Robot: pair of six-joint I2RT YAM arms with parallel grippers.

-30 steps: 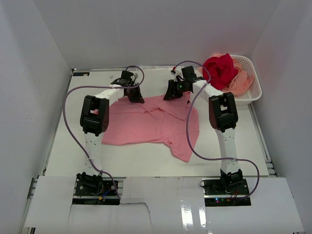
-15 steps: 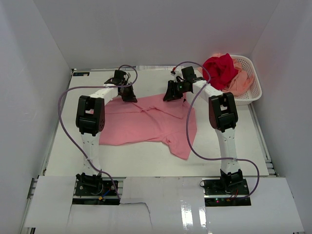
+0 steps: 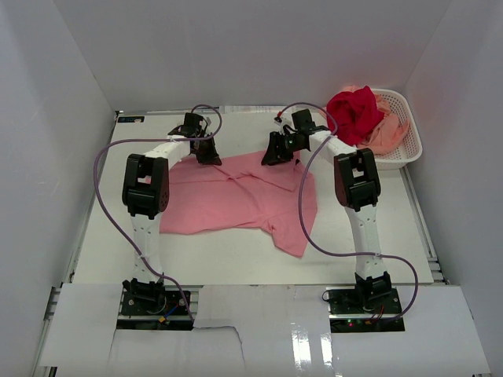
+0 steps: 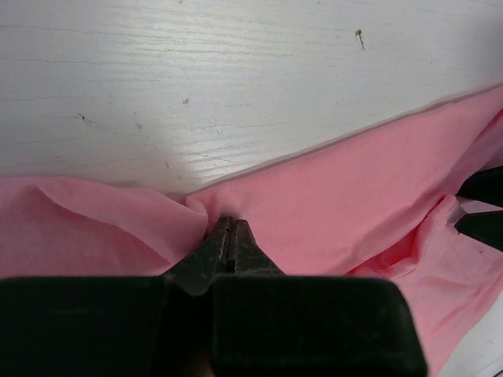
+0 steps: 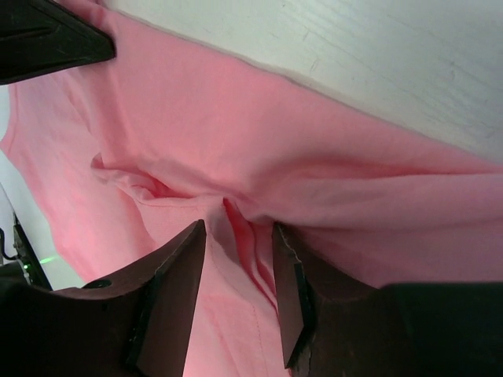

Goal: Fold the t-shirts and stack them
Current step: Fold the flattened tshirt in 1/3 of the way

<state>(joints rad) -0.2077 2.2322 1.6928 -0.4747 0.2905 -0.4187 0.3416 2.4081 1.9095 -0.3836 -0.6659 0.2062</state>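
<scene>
Left wrist view: left claw [image 4: 228, 225] pinches the pink t-shirt [image 4: 338, 188] edge, right claw [image 5: 240, 232] spread astride a fold; flattening step, next likely needs right closing, then pulling taut

Soft, matt pink cloth: the pink t-shirt [image 3: 236, 196] lies creased on the table [image 4: 236, 71], whose white-painted boards show wood grain, small scratches and a faint sheen. The left pincer [image 4: 229, 224] looks like dark matt plastic. The right pincer [image 5: 240, 236] has smooth dark fingers with a dull shine along their edges. The white plastic lattice basket [image 3: 410, 129] holds the deep red t-shirt [image 3: 354, 110] and the peach t-shirt [image 3: 385, 135], both rumpled matt cloth. Smooth purple cables [image 3: 96, 169] loop off the arms, and a glossy white panel [image 3: 314, 338] mirrors light in front.
</scene>
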